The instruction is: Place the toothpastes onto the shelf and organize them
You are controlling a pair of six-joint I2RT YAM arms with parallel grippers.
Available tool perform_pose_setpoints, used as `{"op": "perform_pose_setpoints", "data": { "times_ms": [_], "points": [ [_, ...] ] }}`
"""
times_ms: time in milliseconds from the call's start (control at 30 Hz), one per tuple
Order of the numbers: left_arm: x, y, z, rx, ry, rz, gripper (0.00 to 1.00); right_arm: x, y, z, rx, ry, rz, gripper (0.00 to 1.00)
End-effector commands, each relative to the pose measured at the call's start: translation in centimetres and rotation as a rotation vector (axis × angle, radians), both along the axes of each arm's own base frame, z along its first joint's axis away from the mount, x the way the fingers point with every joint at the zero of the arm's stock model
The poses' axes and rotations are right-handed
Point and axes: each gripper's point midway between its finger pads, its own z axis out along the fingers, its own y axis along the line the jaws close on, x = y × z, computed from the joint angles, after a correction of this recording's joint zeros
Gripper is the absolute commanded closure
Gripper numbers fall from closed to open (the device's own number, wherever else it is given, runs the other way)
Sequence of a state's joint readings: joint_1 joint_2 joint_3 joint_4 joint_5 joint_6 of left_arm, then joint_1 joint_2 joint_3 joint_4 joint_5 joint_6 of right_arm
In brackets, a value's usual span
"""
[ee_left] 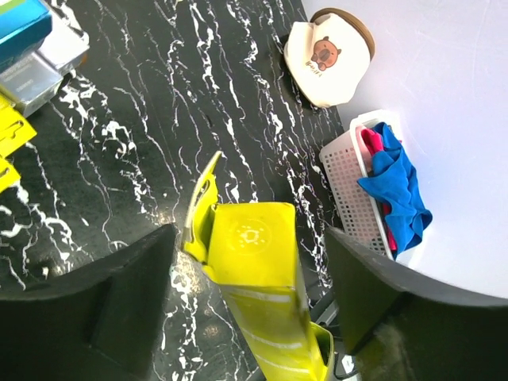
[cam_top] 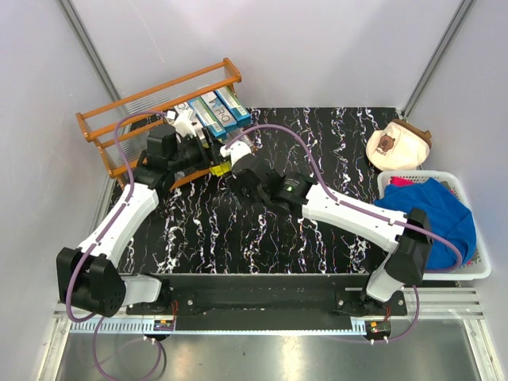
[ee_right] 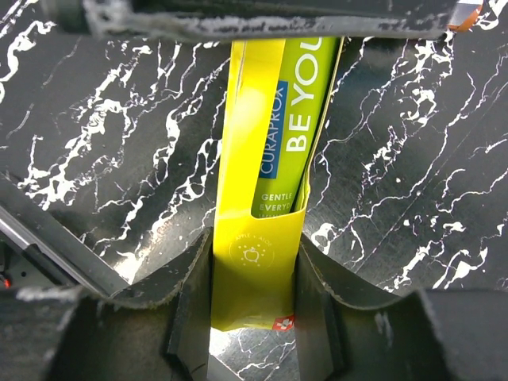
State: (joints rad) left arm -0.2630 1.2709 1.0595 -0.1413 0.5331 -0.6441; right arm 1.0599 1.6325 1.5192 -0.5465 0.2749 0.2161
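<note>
A bright yellow toothpaste carton (ee_right: 270, 143) is held between my two grippers just in front of the orange-brown wooden shelf (cam_top: 131, 111). My right gripper (ee_right: 254, 305) is shut on its lower end. My left gripper (ee_left: 250, 294) is open around the other end (ee_left: 258, 274), with gaps on both sides of the carton. In the top view the yellow carton (cam_top: 220, 168) sits between my left gripper (cam_top: 205, 152) and right gripper (cam_top: 236, 163). Several blue-teal cartons (cam_top: 216, 107) lie on the shelf's right part. The left wrist view shows teal (ee_left: 20, 20), silver (ee_left: 32, 75) and yellow (ee_left: 12, 135) cartons at its left edge.
A white plastic basket (cam_top: 476, 270) with a blue cloth (cam_top: 436, 210) stands at the right edge; it also shows in the left wrist view (ee_left: 349, 198). A cream cap with a bear print (cam_top: 399, 144) lies at the back right. The black marbled tabletop (cam_top: 262, 230) lies under the arms.
</note>
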Motion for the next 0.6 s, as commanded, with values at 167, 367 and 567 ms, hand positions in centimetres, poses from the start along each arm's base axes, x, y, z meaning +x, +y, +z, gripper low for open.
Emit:
{"op": "perform_pose_setpoints", "data": {
  "times_ms": [167, 367, 567],
  "points": [
    [0.0, -1.3, 2.8, -0.076, -0.085, -0.064, 0.51, 1.2, 0.7, 5.0, 0.136, -0.063, -0.023, 0.55],
    [0.1, -1.6, 3.9, -0.125, -0.104, -0.076, 0.58, 1.8, 0.5, 5.3, 0.160, -0.064, -0.043, 0.37],
    [0.3, 0.0, 5.2, -0.280, -0.108, -0.084, 0.68, 2.5, 0.5, 6.8, 0.214, -0.079, -0.056, 0.22]
  ]
}}
